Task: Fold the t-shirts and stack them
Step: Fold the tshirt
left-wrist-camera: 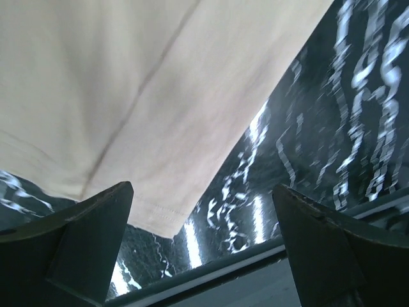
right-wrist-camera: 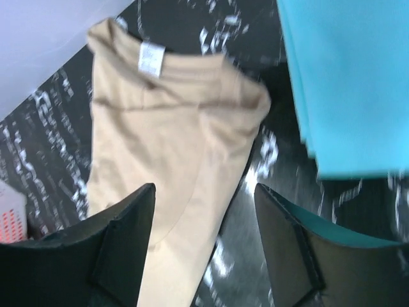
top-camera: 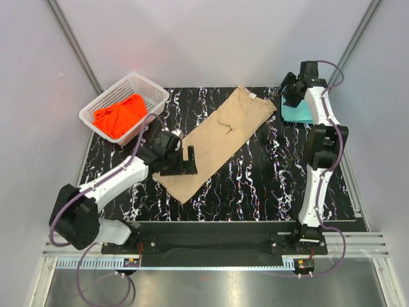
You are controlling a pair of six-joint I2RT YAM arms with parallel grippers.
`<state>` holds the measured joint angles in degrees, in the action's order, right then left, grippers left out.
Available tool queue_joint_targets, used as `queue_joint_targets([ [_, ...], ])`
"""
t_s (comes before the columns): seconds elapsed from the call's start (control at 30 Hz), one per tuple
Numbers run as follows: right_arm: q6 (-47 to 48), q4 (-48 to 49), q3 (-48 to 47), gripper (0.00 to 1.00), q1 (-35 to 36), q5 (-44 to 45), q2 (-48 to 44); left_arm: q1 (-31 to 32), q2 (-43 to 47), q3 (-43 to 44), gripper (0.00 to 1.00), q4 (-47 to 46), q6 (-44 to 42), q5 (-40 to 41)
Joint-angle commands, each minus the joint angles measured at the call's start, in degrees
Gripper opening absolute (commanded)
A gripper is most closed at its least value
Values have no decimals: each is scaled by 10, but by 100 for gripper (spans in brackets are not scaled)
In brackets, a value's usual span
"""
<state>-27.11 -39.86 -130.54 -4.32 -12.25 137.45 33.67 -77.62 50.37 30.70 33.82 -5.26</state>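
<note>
A tan t-shirt (top-camera: pixel 217 144) lies folded into a long strip, running diagonally across the black marbled table (top-camera: pixel 268 185). My left gripper (top-camera: pixel 185 166) hovers open at its near-left hem, nothing between the fingers; in the left wrist view the hem of the tan t-shirt (left-wrist-camera: pixel 128 96) sits just beyond the left gripper (left-wrist-camera: pixel 203 192). My right gripper (top-camera: pixel 284 96) is open above the collar end, empty. The right wrist view shows the right gripper (right-wrist-camera: pixel 204 188) over the tan t-shirt (right-wrist-camera: pixel 166 128), with the teal t-shirt (right-wrist-camera: pixel 351 83) to its right. The teal t-shirt (top-camera: pixel 297 114) lies folded at back right. An orange-red t-shirt (top-camera: pixel 120 115) is bunched in the basket.
A white lattice basket (top-camera: pixel 153 89) stands at the back left corner. Grey walls close in the table on three sides. A metal rail (top-camera: pixel 211 246) runs along the near edge by the arm bases.
</note>
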Motion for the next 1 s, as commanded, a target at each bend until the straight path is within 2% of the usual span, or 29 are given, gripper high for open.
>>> queue_joint_targets([
  [0.0, -35, -36, 92, 70, 40, 40, -120, -50, 48, 55, 99, 33, -26, 38],
  [0.03, -53, -35, 151, 67, 82, 57, -157, -68, 55, 54, 99, 32, -23, 33],
  [0.07, -68, -34, 180, 66, 103, 64, -174, -108, 74, 55, 99, 33, -20, 23],
  [0.13, -95, -29, 235, 61, 156, 77, -218, -148, 93, 55, 99, 34, -17, 17],
  [0.17, -143, -31, 283, 55, 172, 80, -229, -176, 112, 61, 99, 33, -24, 24],
  [0.23, -221, -14, 346, 50, 225, 83, -256, -192, 125, 78, 99, 48, -55, 51],
  [0.33, -274, -17, 375, 47, 283, 103, -262, -207, 138, 100, 99, 74, -89, 100],
  [0.43, -325, -20, 388, 44, 359, 103, -253, -227, 170, 86, 99, 66, -99, 125],
  [0.47, -328, -20, 388, 44, 398, 101, -250, -240, 186, 79, 99, 62, -101, 132],
  [0.6, -340, -31, 376, 41, 479, 109, -214, -265, 218, 45, 99, 44, -119, 140],
  [0.77, -340, -56, 339, 40, 545, 133, -161, -283, 223, 30, 99, 40, -122, 120],
  [0.97, -326, -87, 286, 32, 592, 155, -121, -309, 222, 34, 99, 40, -92, 97],
])
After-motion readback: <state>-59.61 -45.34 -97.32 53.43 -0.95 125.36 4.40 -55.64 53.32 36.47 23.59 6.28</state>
